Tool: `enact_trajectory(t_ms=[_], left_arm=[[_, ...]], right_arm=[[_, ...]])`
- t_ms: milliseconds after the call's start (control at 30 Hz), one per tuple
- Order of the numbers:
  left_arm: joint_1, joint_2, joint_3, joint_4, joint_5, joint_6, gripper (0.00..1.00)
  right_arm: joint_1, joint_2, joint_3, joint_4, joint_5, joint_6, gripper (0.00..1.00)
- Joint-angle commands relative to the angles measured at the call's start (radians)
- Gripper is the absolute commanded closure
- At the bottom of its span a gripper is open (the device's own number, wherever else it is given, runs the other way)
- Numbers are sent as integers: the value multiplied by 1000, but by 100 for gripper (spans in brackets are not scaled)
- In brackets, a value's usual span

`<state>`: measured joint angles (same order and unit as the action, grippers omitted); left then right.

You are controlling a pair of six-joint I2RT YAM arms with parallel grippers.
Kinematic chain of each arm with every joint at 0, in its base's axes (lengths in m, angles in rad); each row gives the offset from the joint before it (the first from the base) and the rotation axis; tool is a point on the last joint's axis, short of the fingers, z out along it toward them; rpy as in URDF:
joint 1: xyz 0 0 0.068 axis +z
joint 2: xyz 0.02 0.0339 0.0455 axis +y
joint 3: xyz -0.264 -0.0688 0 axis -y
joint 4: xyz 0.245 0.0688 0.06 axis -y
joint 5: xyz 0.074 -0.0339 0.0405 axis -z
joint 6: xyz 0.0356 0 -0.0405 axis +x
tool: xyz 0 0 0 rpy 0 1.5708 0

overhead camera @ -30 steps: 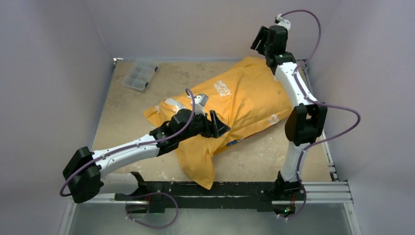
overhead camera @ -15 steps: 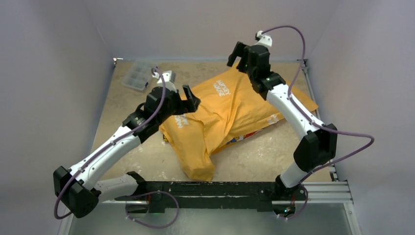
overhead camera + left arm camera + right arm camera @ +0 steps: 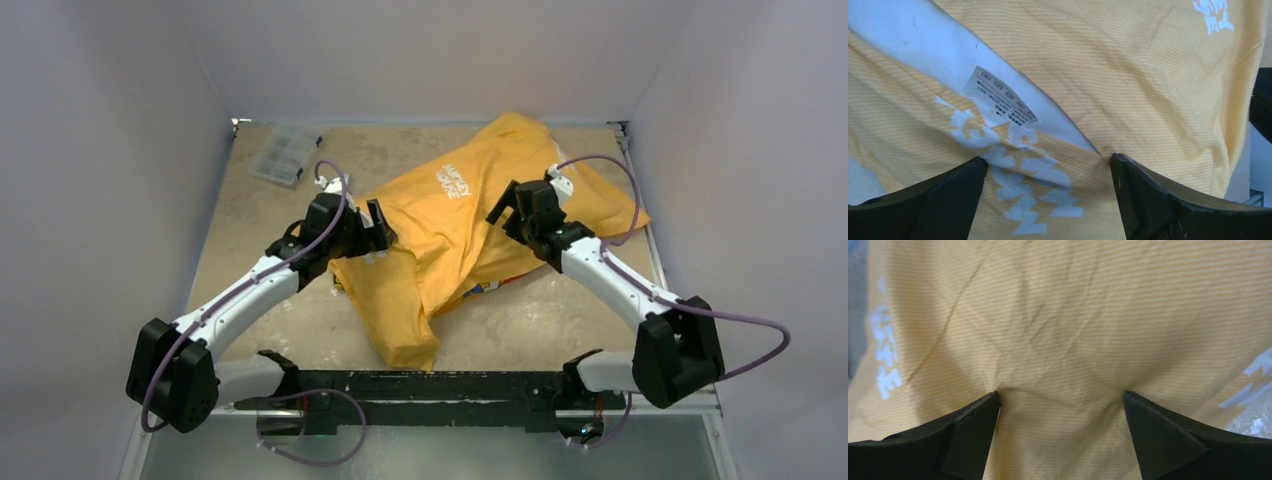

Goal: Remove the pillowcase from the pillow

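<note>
The pillowcase (image 3: pixel 470 215) lies mid-tabletop (image 3: pixel 240 210). The left hand (image 3: pixel 374 222) rests at its left edge, the right hand (image 3: pixel 508 208) upon its right part. A box (image 3: pixel 285 153) sits far-left behind.

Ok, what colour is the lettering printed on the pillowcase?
White lettering on the wrinkled orange-yellow fabric pillowcase; the left wrist view shows it best.

The pillowcase (image 3: pixel 470 215) bears white block lettering (image 3: pixel 452 180) that reads "MICKEY MOUSE". Its tag (image 3: pixel 1000 97) carries tiny illegible print.
</note>
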<state>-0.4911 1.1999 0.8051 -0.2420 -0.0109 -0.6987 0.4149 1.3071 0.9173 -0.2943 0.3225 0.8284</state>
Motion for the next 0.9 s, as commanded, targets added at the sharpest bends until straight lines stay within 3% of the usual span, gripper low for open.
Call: enact_trajectory(t_ms=[0, 100, 200, 267, 400, 533, 700, 800, 833, 867], left_arm=[[4, -12, -46, 83, 89, -31, 10], [3, -27, -93, 103, 137, -39, 20], [2, -67, -128, 113, 174, -45, 27], [2, -109, -145, 110, 186, -44, 27], [2, -176, -148, 85, 194, -41, 23], [2, -228, -145, 59, 187, -44, 21], [2, -243, -147, 33, 156, -53, 20], [2, -247, -145, 17, 116, -67, 20], [3, -252, -148, 21, 101, -76, 20], [2, -257, -153, 31, 90, -89, 19]], right_arm=[[-1, 57, -72, 162, -45, 89, 9], [-3, 139, -73, 240, -45, 86, 41], [-5, 194, -4, 232, 24, 53, 86], [-6, 214, 76, 186, 139, 19, 100], [-50, 248, 216, 161, 336, -86, 100], [-147, 274, 314, 183, 359, -137, 97], [-172, 346, 383, 161, 325, -109, 77], [-141, 336, 389, 92, 375, -81, 58], [-114, 315, 378, 84, 386, -89, 48], [-83, 285, 366, 83, 390, -103, 30]])
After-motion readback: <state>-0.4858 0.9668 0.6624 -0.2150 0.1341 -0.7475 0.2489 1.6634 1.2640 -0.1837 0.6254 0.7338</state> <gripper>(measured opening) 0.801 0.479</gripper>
